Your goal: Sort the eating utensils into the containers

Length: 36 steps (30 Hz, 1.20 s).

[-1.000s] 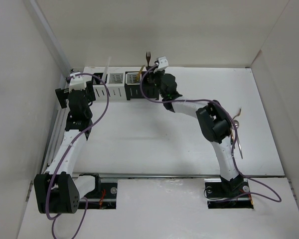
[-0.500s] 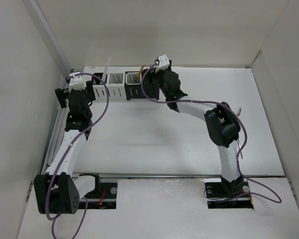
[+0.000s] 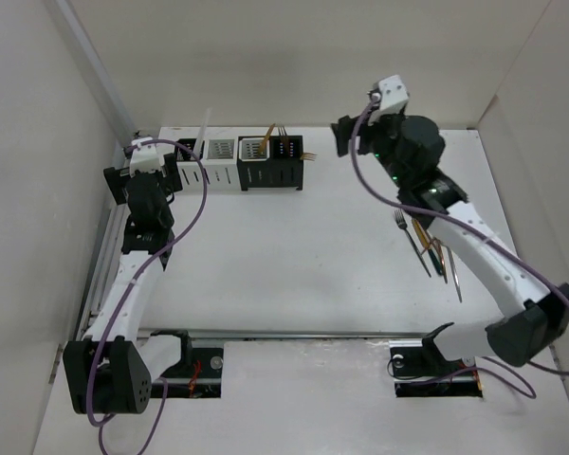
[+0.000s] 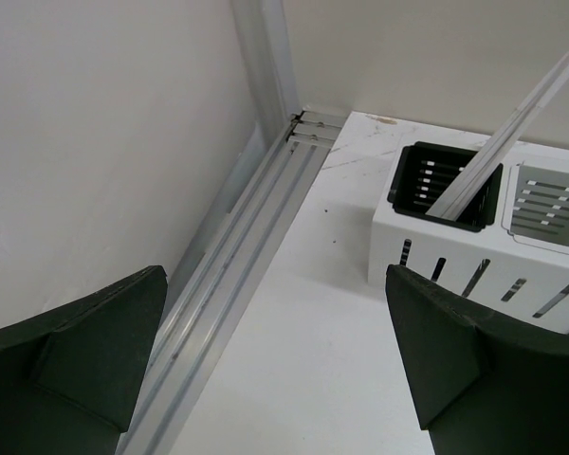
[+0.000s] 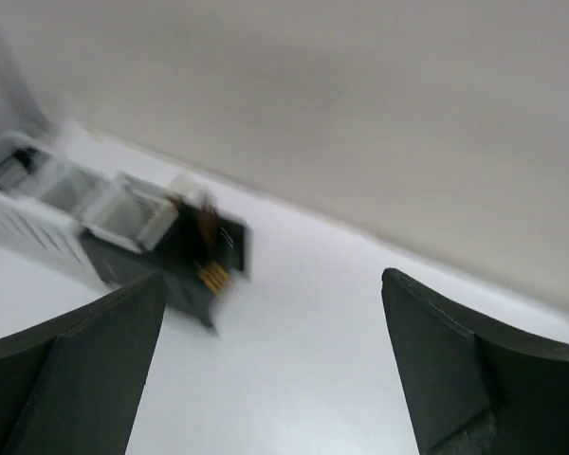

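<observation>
The containers (image 3: 239, 163) stand in a row at the back left, two white and two black. White sticks (image 3: 205, 128) lean out of the leftmost one, also shown as sticks (image 4: 512, 123) in the white container (image 4: 436, 251). Gold tines (image 3: 308, 154) poke from the right side of the rightmost black container. A fork (image 3: 399, 221) and other eating utensils (image 3: 436, 254) lie on the table at right, partly under my right arm. My right gripper (image 3: 346, 140) hangs open and empty, to the right of the row. My left gripper (image 3: 144, 171) is open and empty beside the leftmost container.
White walls enclose the table on three sides. An aluminium rail (image 4: 237, 256) runs along the left wall next to my left gripper. Purple cables (image 3: 201, 204) loop along both arms. The right wrist view is blurred; the containers (image 5: 152, 237) show at its left.
My right gripper was shut on a dark-handled fork above the rightmost black container. It has opened, the fork is in that container, and the arm has swung right and up. The left arm stayed put.
</observation>
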Each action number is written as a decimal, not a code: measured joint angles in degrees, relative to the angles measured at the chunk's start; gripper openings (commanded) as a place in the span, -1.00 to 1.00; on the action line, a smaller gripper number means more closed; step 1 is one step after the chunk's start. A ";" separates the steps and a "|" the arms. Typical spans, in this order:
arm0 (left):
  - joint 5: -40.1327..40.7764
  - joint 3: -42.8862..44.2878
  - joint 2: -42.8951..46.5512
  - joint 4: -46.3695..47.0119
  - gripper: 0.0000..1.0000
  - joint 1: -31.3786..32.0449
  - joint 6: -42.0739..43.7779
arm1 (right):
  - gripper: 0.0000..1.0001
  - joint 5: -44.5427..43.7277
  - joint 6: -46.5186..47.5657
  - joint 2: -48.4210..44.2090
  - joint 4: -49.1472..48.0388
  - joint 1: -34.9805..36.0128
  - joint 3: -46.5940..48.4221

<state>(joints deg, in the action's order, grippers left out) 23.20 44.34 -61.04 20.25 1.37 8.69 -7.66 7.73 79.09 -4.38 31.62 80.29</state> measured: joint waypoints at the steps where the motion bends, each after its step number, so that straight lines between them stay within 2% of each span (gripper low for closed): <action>1: -0.28 0.00 0.13 0.00 1.00 0.00 -0.04 | 0.94 0.13 -0.28 -1.60 5.66 -2.51 0.09; 3: -0.76 -0.07 0.61 -0.02 1.00 0.00 -0.22 | 0.70 1.14 -1.18 -1.88 17.68 -9.38 1.20; 4: -0.94 -0.07 0.92 -0.04 1.00 0.00 -0.35 | 0.48 1.01 -1.60 -1.01 23.52 -12.48 1.49; 6: -1.53 -0.35 1.57 0.13 1.00 0.00 -0.61 | 0.32 -0.59 -2.45 1.81 33.05 -16.98 0.46; 10: -2.73 -1.44 2.75 -0.07 1.00 0.02 -1.20 | 0.32 -0.42 -3.10 11.65 48.48 -20.70 -6.23; 11: -3.04 -1.64 2.97 -0.17 1.00 0.04 -1.29 | 0.38 -0.04 -3.30 13.66 50.90 -21.16 -6.97; 13: -3.41 -1.75 3.39 -0.28 1.00 0.28 -1.38 | 0.38 0.70 -3.52 16.46 54.86 -22.29 -7.34; 21: -3.74 -3.39 6.01 -0.02 1.00 0.55 -1.81 | 0.38 1.57 -2.82 23.17 56.15 -28.02 -6.62; 26: -3.67 -3.52 6.12 -0.09 1.00 0.55 -2.08 | 0.14 3.85 -1.01 28.48 54.18 -30.16 -6.49; 31: -3.65 -3.52 6.14 -0.07 1.00 0.55 -2.12 | -0.01 5.51 -0.04 31.32 53.64 -30.01 -4.26; 35: -3.67 -3.52 6.14 -0.09 1.00 0.48 -2.12 | -0.29 5.33 -0.57 32.04 52.85 -29.77 -3.39; 36: -3.61 -3.52 6.14 -0.09 1.00 0.48 -2.12 | -0.43 5.31 -0.70 32.50 53.02 -29.62 -2.91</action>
<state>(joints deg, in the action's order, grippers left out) 19.59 40.82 -54.89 20.16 1.85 6.57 -2.35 7.03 111.59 48.64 2.00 77.38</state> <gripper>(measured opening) 0.997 0.373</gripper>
